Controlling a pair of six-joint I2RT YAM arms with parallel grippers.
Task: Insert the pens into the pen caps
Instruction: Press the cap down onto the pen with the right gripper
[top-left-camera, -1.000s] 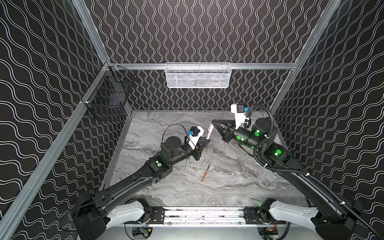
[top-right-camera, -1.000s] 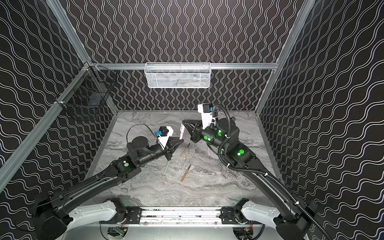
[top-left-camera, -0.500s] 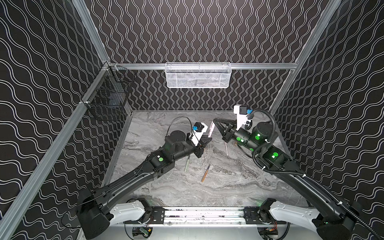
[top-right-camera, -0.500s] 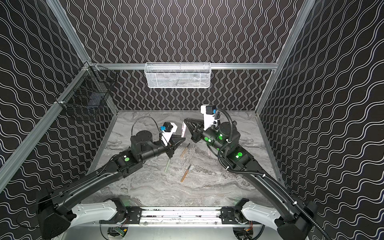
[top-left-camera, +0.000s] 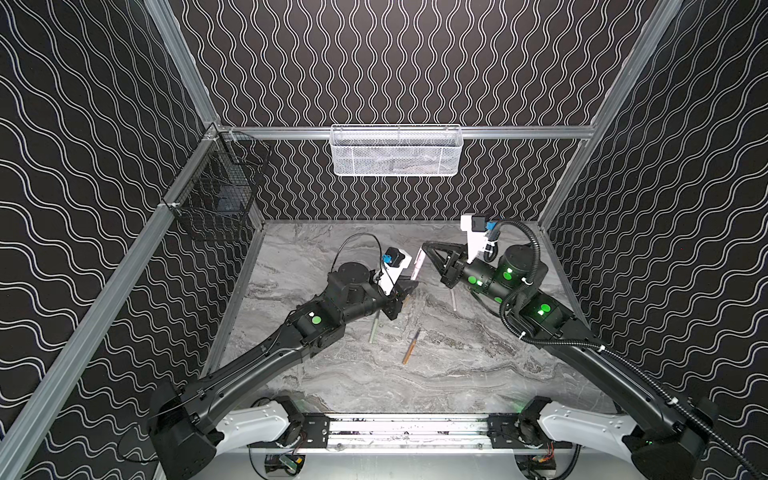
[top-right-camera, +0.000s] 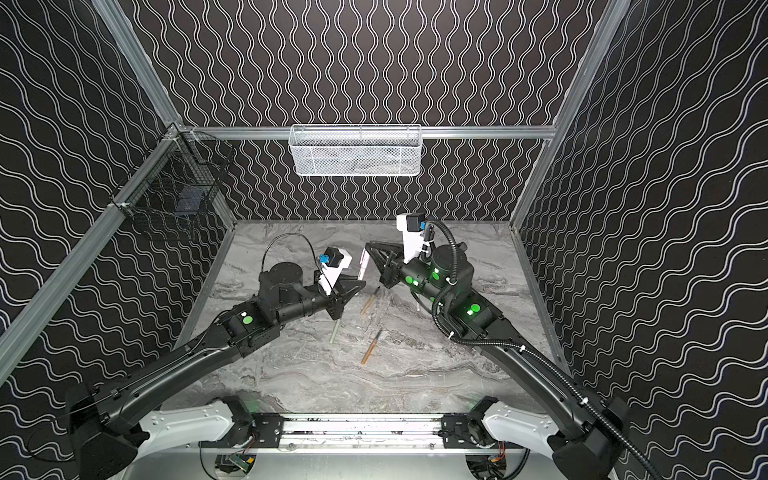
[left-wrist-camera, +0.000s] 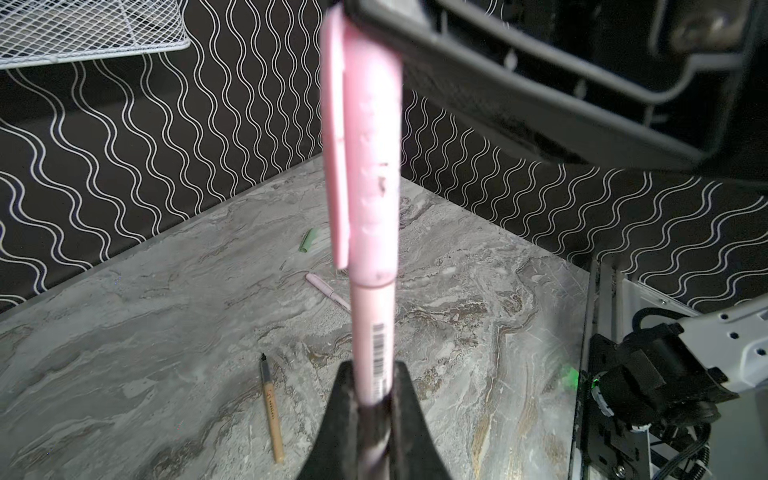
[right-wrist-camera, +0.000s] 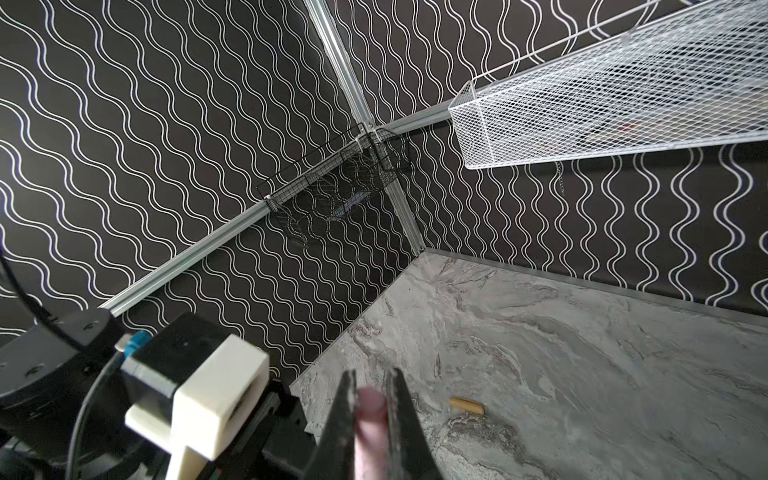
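Marble tabletop (left-wrist-camera: 124, 353); barcoded pink pen (left-wrist-camera: 372, 316) in left hand (left-wrist-camera: 372, 374)

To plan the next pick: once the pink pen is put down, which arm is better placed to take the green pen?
Left, probably. The green pen lies beside the left gripper, which holds the pink pen. The right gripper, shut on the pink cap, is farther away.

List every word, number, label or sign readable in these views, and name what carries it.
No text can be read.
pink pen: a barcode only, with no legible digits.
tan-orange pen: dark print along the barrel, too small to read.
pink cap: faint marks, too blurred to read.
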